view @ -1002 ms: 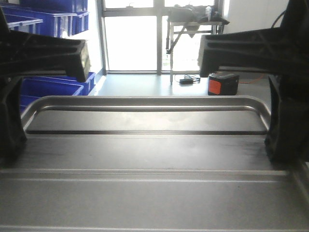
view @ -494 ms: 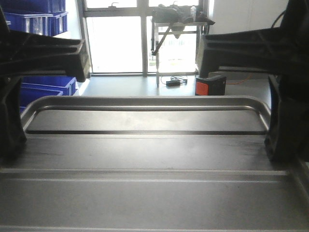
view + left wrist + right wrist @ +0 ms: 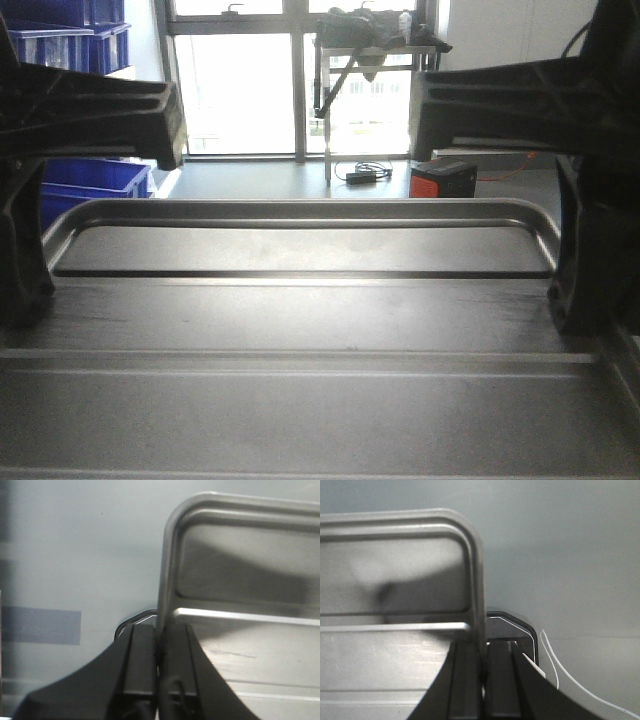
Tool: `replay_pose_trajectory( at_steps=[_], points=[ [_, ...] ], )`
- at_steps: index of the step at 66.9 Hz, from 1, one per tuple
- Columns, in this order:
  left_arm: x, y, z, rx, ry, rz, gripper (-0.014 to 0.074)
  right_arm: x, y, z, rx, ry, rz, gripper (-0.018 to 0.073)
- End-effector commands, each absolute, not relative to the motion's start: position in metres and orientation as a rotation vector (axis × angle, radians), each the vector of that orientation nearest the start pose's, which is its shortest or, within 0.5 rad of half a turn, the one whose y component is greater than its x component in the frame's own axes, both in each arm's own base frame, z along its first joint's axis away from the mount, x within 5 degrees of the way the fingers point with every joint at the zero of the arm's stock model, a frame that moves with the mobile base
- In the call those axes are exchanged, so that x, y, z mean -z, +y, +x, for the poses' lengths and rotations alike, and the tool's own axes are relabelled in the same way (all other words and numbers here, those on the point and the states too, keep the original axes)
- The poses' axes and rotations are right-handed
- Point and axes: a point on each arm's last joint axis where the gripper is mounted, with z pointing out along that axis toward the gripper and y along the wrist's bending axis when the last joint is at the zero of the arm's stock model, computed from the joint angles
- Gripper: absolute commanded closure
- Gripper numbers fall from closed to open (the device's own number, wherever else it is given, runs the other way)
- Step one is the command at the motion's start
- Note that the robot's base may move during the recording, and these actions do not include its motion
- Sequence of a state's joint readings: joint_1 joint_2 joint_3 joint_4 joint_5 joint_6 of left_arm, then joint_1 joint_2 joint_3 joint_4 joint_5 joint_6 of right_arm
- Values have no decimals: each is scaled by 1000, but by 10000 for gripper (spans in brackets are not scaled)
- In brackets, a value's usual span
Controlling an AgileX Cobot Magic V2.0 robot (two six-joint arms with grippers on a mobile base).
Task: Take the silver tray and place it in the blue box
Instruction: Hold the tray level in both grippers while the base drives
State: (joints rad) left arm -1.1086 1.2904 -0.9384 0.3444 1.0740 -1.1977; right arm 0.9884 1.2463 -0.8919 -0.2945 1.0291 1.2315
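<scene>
- Nearest you, the left gripper (image 3: 159,635) is clamped on the left rim of the silver tray (image 3: 300,330), one finger inside the rim and one outside. The right gripper (image 3: 484,650) pinches the right rim the same way.
- The tray hangs between the two grippers above bare grey floor (image 3: 75,555), level, with its ribs running side to side and its far rim square to the camera.
- Keep both pinches firm and move the two arms as one. If either side leads, the thin rim will likely twist out of a pinch this narrow.
- Hold the tray flat while you carry it – a tilt puts the load on one gripper.
- The left arm (image 3: 90,110) and right arm (image 3: 520,100) each reach inward over the tray's ends, then drop straight down to the rim, a mirrored pair.
- Further out, blue crates (image 3: 95,178) are stacked at the left. One may be your target – I cannot tell which, so get its open top in view before lowering.
- Beyond them, an orange case (image 3: 443,180) sits on the floor before the bright window (image 3: 240,90).
</scene>
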Motion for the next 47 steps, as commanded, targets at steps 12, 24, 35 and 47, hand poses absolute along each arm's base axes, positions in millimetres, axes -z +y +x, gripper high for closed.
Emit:
replay_pose_trajectory(
  at_steps=[12, 24, 35, 47],
  points=[
    [-293, -196, 126, 227, 2702, 61, 697, -290, 174, 142, -293, 2687, 154, 502],
    [-293, -196, 126, 227, 2702, 61, 697, -290, 174, 142, -291, 2687, 155, 502],
    [-293, -196, 126, 227, 2702, 61, 697, -290, 174, 142, -291, 2687, 155, 502],
    [-293, -196, 126, 227, 2702, 61, 697, -290, 173, 142, -291, 2687, 157, 502]
  ],
)
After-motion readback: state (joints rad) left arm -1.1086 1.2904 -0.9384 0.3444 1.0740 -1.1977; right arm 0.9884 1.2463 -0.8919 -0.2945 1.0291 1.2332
